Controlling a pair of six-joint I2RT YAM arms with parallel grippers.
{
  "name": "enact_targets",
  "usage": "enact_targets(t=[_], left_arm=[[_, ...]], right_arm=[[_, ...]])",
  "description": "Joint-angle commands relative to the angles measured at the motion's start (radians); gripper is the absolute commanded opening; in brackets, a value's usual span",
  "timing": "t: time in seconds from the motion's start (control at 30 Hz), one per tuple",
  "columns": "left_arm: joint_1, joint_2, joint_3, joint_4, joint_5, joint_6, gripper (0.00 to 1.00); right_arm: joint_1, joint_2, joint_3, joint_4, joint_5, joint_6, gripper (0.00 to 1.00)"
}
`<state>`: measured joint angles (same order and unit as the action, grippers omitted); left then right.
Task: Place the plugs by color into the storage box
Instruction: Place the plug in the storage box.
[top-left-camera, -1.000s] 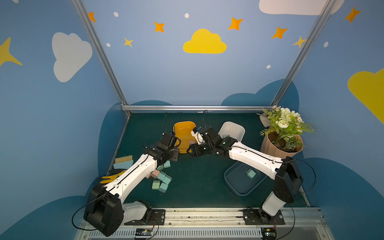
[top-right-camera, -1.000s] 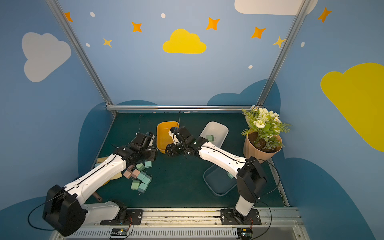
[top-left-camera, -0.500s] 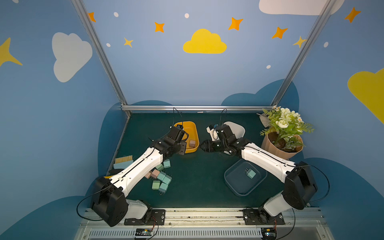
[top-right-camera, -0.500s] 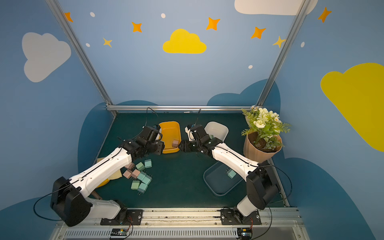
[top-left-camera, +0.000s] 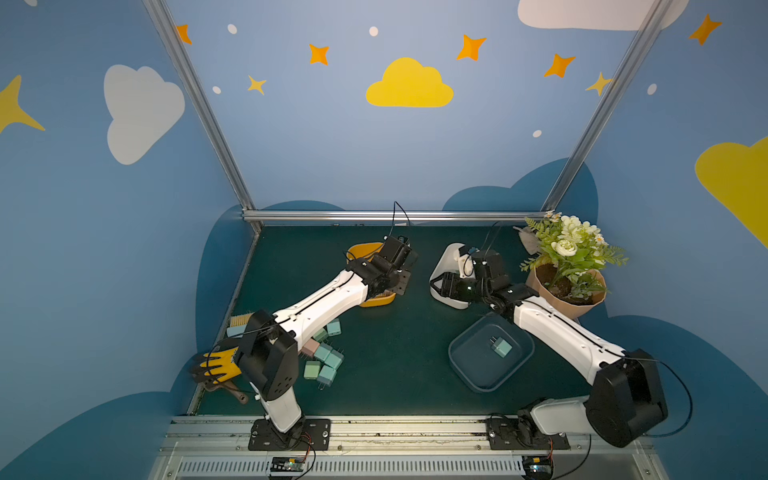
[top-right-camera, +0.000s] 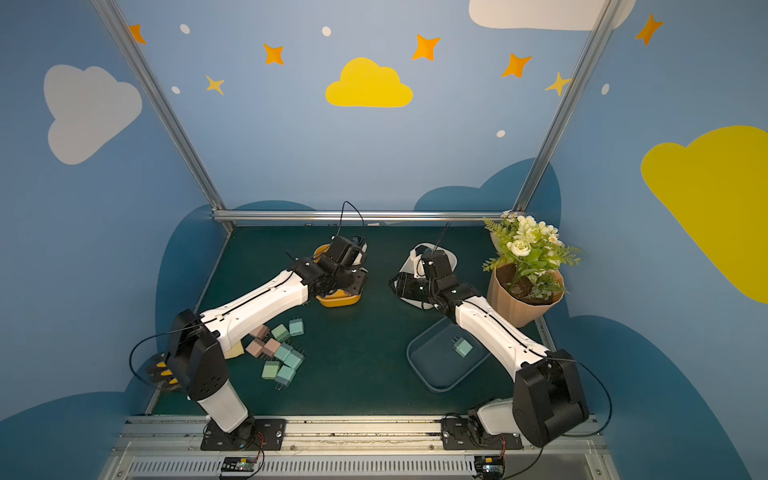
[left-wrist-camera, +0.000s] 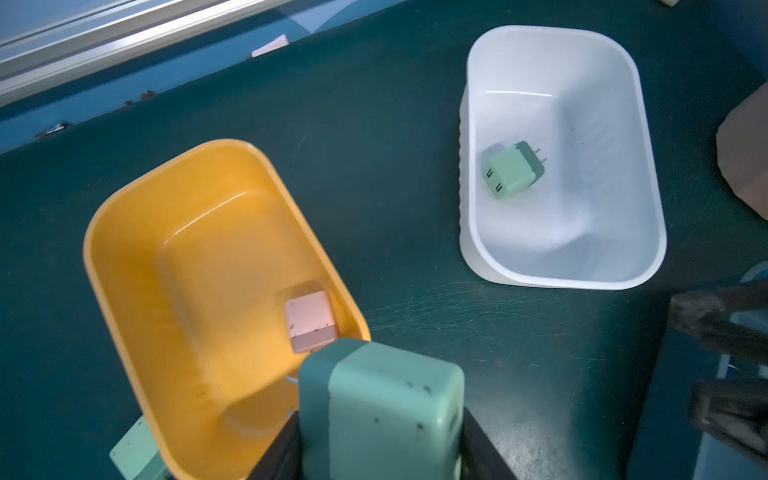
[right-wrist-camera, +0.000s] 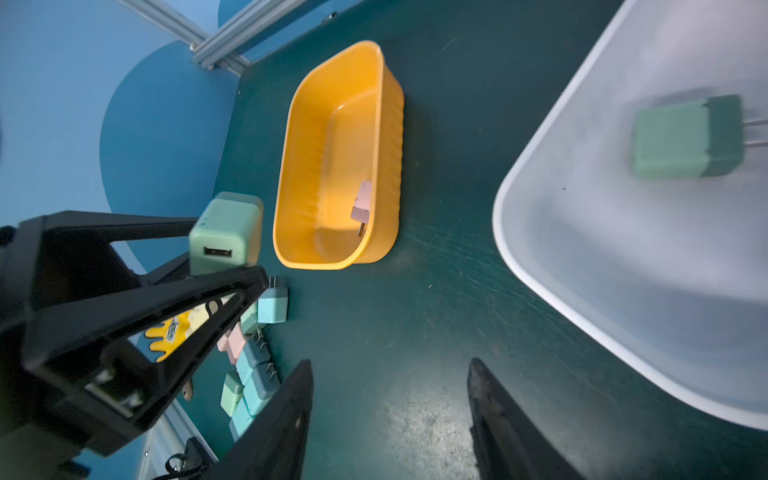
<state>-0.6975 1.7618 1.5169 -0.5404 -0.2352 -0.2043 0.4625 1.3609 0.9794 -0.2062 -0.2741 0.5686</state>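
Note:
My left gripper (left-wrist-camera: 380, 419) is shut on a pale green plug (left-wrist-camera: 386, 399) and hangs over the near rim of the yellow bin (left-wrist-camera: 187, 158); in the right wrist view the same held plug (right-wrist-camera: 226, 232) sits beside the bin. A pink plug (left-wrist-camera: 309, 320) lies inside that bin. A green plug (left-wrist-camera: 513, 174) lies in the white bin (left-wrist-camera: 557, 33). My right gripper (right-wrist-camera: 390, 365) stands open and empty over the mat, in front of the white bin (top-left-camera: 446, 253). Several loose plugs (top-left-camera: 326, 357) lie in a pile under the left arm. The blue tray (top-left-camera: 478, 378) holds one light teal plug (top-left-camera: 500, 347).
A potted plant (top-left-camera: 569, 291) stands at the back right, close to the right arm. A yellow glove (top-left-camera: 218, 365) and a brush (top-left-camera: 239, 324) lie by the left wall. Dark green mat lies between the yellow bin (top-right-camera: 336, 301) and the tray (top-right-camera: 432, 376).
My left gripper has carried the green plug from the pile up to the yellow bin. My right gripper has pulled back from the yellow bin to the white bin, narrowing slightly.

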Motion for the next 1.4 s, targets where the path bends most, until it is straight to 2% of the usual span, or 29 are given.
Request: enact_targets(t=[0.0, 0.13, 0.33, 0.43, 0.57, 0.63, 0.73, 0.93, 1.13, 1.37], left_arm=[[-0.026, 0.078, 0.090, 0.029, 0.037, 0.040, 0.43], [-0.049, 0.192, 0.213, 0.030, 0.079, 0.054, 0.43], [-0.078, 0.388, 0.425, -0.004, 0.166, 0.055, 0.44], [-0.090, 0.501, 0.569, -0.069, 0.192, 0.061, 0.44], [-0.097, 0.648, 0.780, -0.187, 0.205, 0.064, 0.45], [-0.099, 0.704, 0.866, -0.236, 0.199, 0.065, 0.47], [-0.098, 0.760, 0.962, -0.278, 0.198, 0.059, 0.57], [-0.098, 0.756, 0.982, -0.262, 0.207, 0.051, 0.71], [-0.099, 0.737, 0.970, -0.286, 0.178, 0.039, 0.71], [-0.099, 0.654, 0.909, -0.288, 0.145, 0.028, 0.70]], right_arm=[[-0.039, -0.051, -0.028, 0.025, 0.001, 0.007, 0.59], [-0.108, -0.126, -0.060, -0.038, 0.076, 0.089, 0.58], [-0.151, -0.259, -0.209, 0.122, 0.157, 0.088, 0.56], [-0.160, -0.274, -0.234, 0.134, 0.183, 0.084, 0.56], [-0.177, -0.250, -0.221, 0.110, 0.155, 0.098, 0.56], [-0.184, -0.244, -0.216, 0.108, 0.140, 0.107, 0.56], [-0.189, -0.252, -0.225, 0.118, 0.143, 0.115, 0.57], [-0.192, -0.255, -0.234, 0.138, 0.129, 0.112, 0.57], [-0.194, -0.216, -0.225, 0.147, 0.071, 0.151, 0.57], [-0.187, -0.191, -0.180, 0.142, 0.028, 0.156, 0.57]])
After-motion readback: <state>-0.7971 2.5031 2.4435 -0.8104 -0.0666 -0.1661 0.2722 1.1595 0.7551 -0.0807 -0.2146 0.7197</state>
